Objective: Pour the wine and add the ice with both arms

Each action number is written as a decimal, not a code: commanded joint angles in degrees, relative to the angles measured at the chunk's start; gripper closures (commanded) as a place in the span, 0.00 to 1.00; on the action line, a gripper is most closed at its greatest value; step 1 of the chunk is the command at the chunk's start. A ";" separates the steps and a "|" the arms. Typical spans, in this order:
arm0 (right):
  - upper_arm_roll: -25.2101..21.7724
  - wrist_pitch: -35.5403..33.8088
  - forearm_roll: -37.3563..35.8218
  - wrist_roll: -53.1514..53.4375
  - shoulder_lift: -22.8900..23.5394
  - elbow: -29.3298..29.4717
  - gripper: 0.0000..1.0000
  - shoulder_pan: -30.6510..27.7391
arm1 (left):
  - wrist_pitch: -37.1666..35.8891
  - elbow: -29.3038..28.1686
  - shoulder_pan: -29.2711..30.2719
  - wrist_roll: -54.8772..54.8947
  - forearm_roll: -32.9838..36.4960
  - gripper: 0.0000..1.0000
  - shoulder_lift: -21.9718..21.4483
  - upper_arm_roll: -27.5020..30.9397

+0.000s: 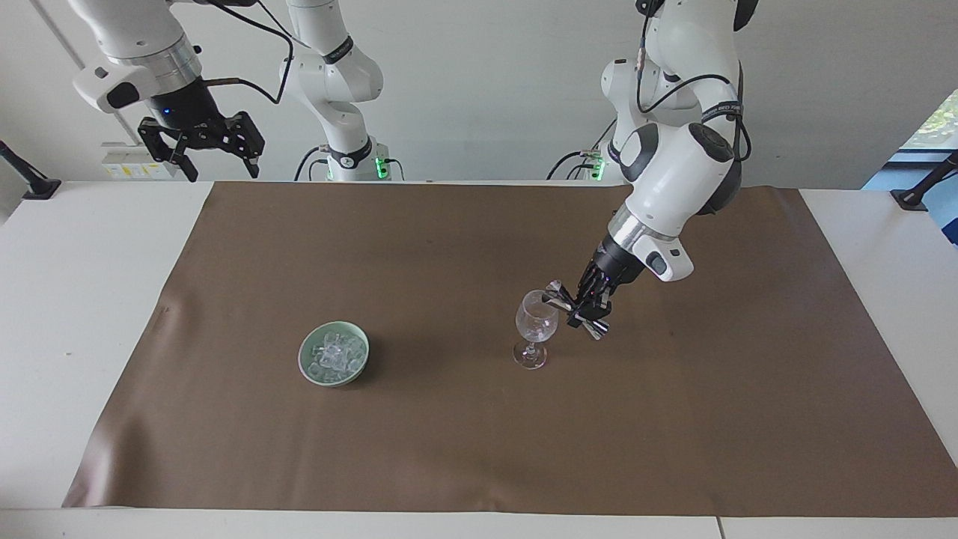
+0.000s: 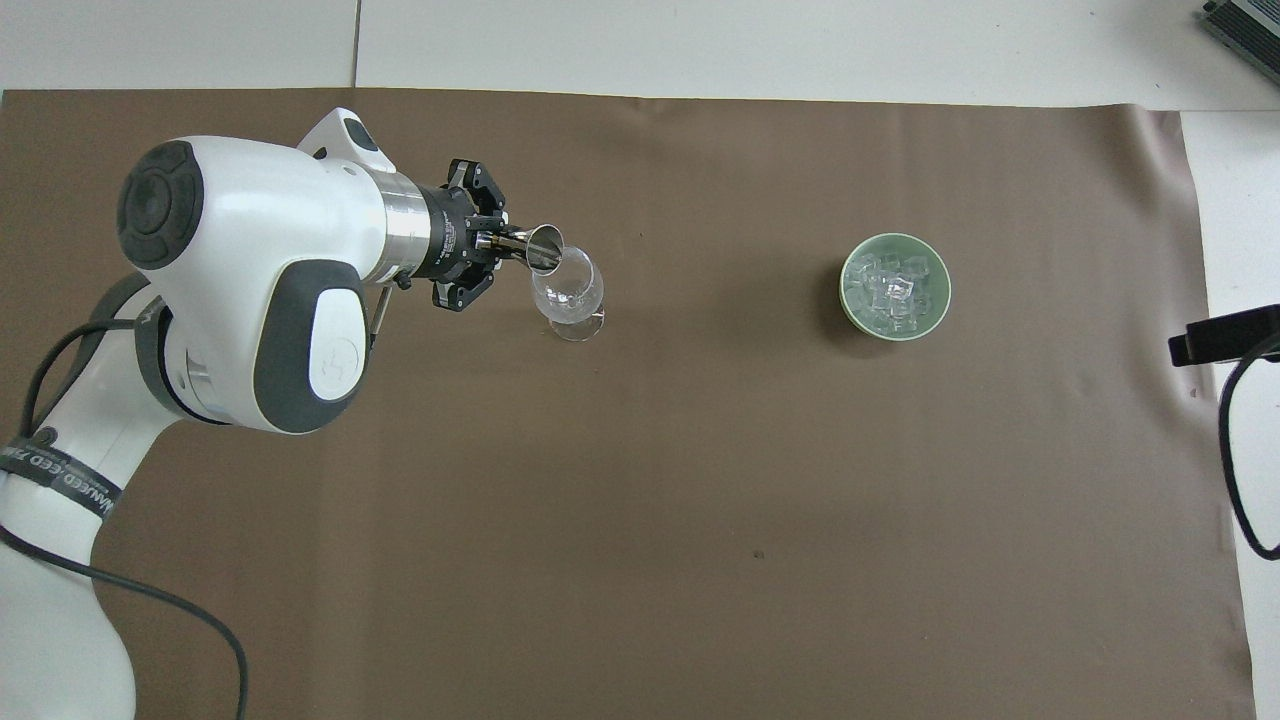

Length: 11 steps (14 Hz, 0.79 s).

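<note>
Jigger (image 1: 575, 305) sits tipped on its side in the left claw (image 1: 586, 309), clamped at the waist, mouth at the rim of the wine glass (image 1: 536, 327). Glass stands upright on the brown mat (image 1: 479, 419), toward the left arm's end of the desk (image 1: 90, 314). Ice (image 1: 332, 356) heaped in the green bowl (image 1: 357, 368), beside the glass toward the right arm's end. Right claw (image 1: 215, 157) hangs high over the desk edge by its base, fingers spread, nothing in them.

Overhead: left claw (image 2: 500, 245) holds the jigger (image 2: 538, 248) aslant, its open mouth over the glass (image 2: 568, 296) rim. Bowl (image 2: 848, 300) and ice (image 2: 893, 290) well apart from the glass. Right claw only a dark edge at the frame side.
</note>
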 commanded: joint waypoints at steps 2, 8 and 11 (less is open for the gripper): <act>0.29 1.90 0.18 -1.39 -1.56 -2.21 0.00 -0.43 | 1.34 -0.08 -1.42 0.18 3.29 1.00 -0.58 0.72; 0.73 2.34 -0.08 -1.65 -1.48 -2.31 0.00 -0.08 | 2.48 -0.17 -1.69 1.94 6.19 1.00 -0.58 0.72; 0.82 2.16 -0.17 -3.83 -1.48 -2.13 0.00 -0.69 | 3.01 -0.25 -1.78 3.34 6.47 1.00 -0.58 0.80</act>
